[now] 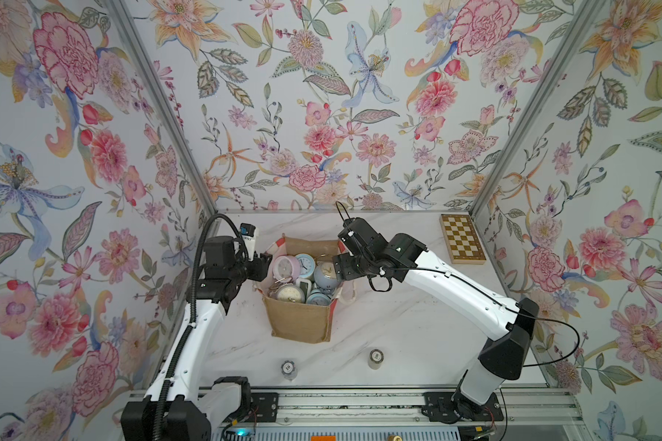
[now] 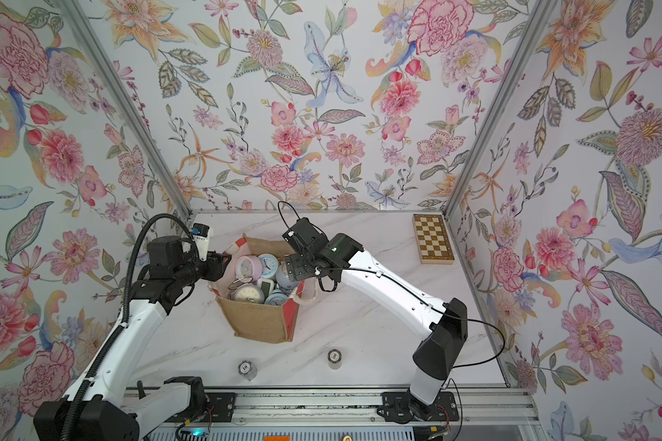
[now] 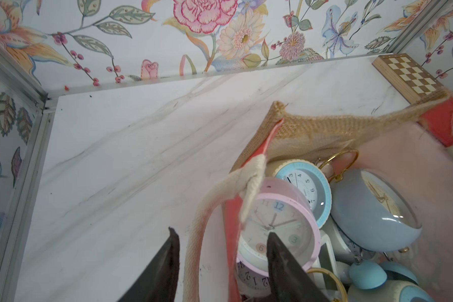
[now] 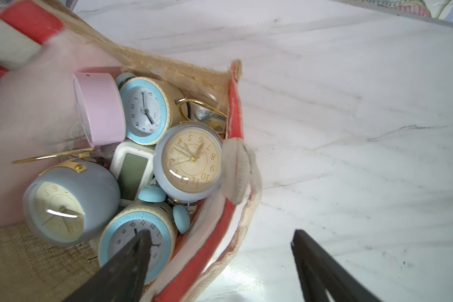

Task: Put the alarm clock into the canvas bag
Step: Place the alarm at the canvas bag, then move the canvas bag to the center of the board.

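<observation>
two parted, empty end effectors (image 3: 221, 232) (image 4: 220, 232)

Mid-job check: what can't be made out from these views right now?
1. Floor of the canvas bag: hidden in every view under the piled clocks.
2. Two small round stacks near the table front: too small in both top views to identify.
</observation>
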Robot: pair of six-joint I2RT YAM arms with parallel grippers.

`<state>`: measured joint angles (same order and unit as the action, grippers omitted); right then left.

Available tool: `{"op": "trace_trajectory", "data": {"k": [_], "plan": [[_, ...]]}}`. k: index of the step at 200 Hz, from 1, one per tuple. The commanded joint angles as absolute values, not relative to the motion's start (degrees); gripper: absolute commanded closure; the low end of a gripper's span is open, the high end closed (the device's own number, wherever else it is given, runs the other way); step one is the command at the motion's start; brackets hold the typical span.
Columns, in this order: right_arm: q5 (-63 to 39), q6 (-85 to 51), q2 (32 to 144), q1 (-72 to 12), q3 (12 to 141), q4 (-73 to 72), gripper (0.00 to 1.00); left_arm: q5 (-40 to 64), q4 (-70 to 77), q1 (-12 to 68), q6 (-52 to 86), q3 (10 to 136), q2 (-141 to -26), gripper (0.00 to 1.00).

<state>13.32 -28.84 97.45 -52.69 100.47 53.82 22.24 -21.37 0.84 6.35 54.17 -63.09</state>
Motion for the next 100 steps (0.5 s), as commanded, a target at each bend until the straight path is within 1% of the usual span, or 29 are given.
{"op": "trace_trajectory", "data": {"k": [1, 21, 59, 73, 89, 100], "plan": [[7.4, -33.2, 94.9, -51.7, 95.0, 48.9, 0.2, 22.5, -26.0, 1.3, 7.9, 54.2, -62.9, 0.46], [0.5, -34.9, 93.4, -51.0, 90.4, 41.7, 0.29, 23.8, -26.4, 1.3, 7.9, 53.7, -63.2, 0.53], [-6.2, -36.4, 93.7, -49.0, 87.2, 35.3, 0.52, 29.1, -25.0, 1.3, 9.4, 53.3, -63.9, 0.75], [-7.6, -36.4, 93.9, -48.3, 86.8, 33.9, 0.63, 31.6, -23.8, 1.4, 10.4, 53.2, -64.2, 0.84], [-9.1, -36.1, 93.8, -47.3, 86.9, 32.6, 0.79, 33.7, -21.8, 1.9, 12.0, 53.1, -64.3, 0.95], [-9.7, -35.7, 93.6, -46.6, 87.2, 31.8, 0.88, 34.9, -19.8, 2.6, 13.3, 53.2, -64.6, 1.0]]}}
